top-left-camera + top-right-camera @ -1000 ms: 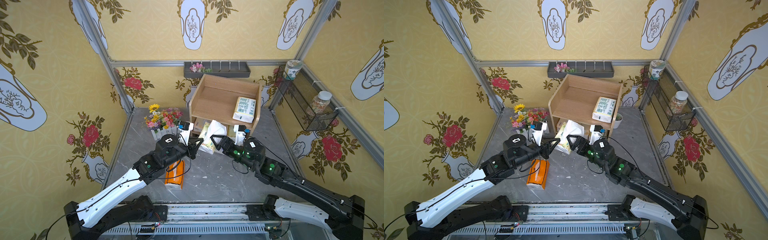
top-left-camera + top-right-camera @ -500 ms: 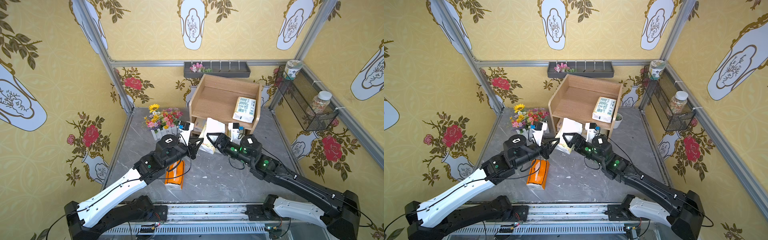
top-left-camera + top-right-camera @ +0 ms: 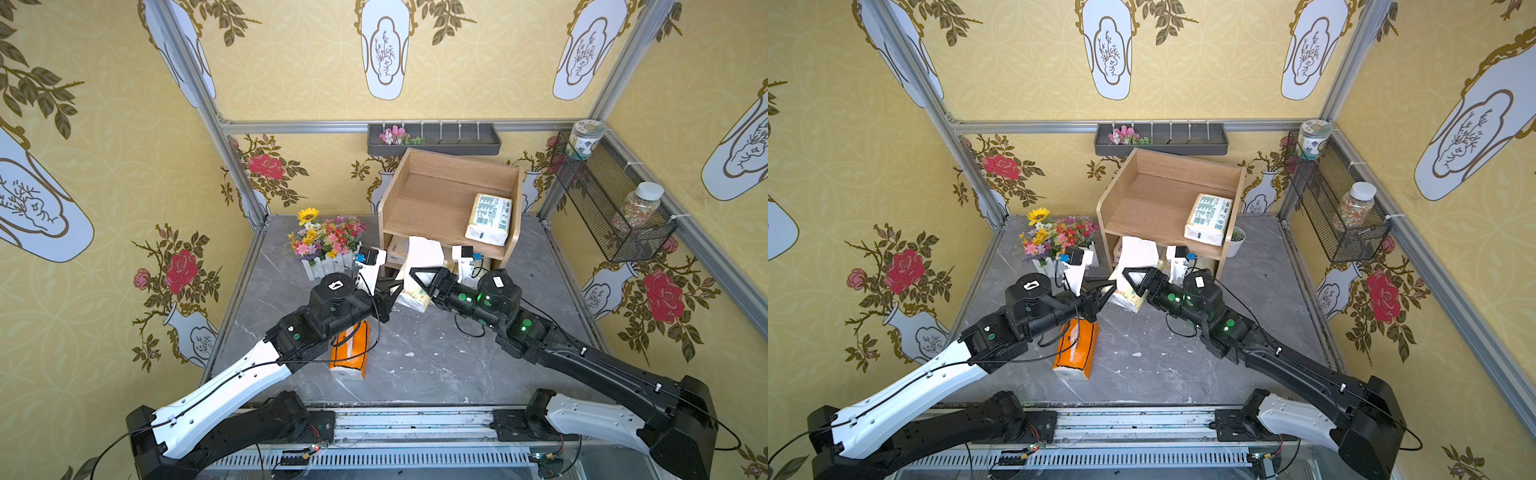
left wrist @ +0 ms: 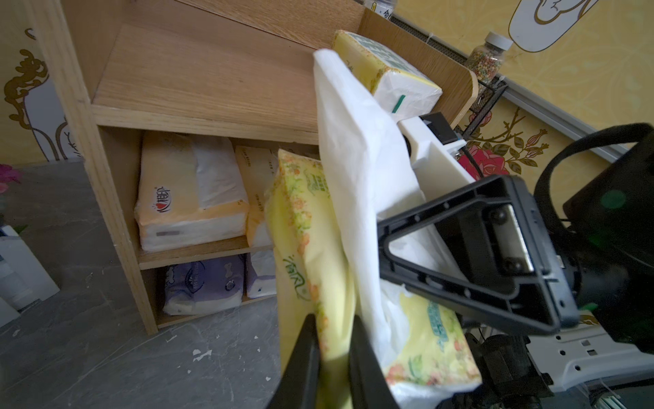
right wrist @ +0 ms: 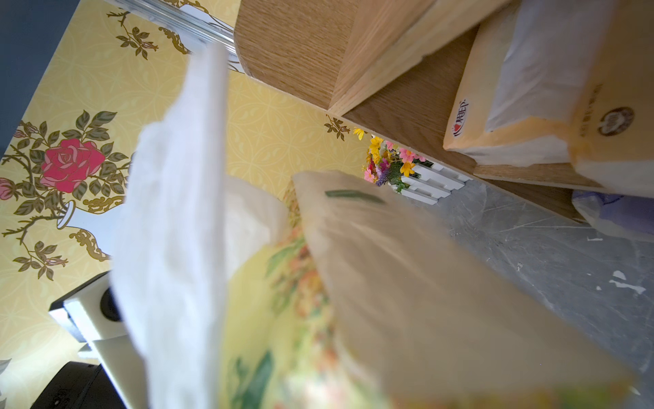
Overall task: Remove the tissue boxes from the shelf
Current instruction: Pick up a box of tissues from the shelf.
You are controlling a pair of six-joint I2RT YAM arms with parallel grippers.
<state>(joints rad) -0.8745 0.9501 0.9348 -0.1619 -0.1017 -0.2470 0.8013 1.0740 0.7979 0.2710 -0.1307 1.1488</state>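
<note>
Left hand [image 4: 334, 322] clamps the yellow floral tissue pack [image 4: 311, 255] by the shelf [image 3: 419, 199]; right hand [image 3: 416, 281] straddles it, grip unclear.

Pack [image 3: 488, 218] atop shelf [image 3: 419, 195], another pack [image 3: 413, 300] before shelf, flowers [image 3: 328, 239] left

Seven tissue packs [image 3: 1208, 218] in view: one orange pack [image 3: 353, 361], one floral yellow pack [image 4: 308, 248], one green-labelled pack [image 3: 488, 218], two cream packs [image 4: 191, 198] and two lavender packs [image 4: 201, 290]. One loose white tissue sheet [image 4: 354, 159], one shelf [image 3: 415, 203], one wall tray [image 3: 457, 148], one wire basket [image 3: 590, 187], two jars [image 3: 636, 205], one flower box [image 3: 328, 241], one small potted plant [image 3: 1237, 237]
</note>
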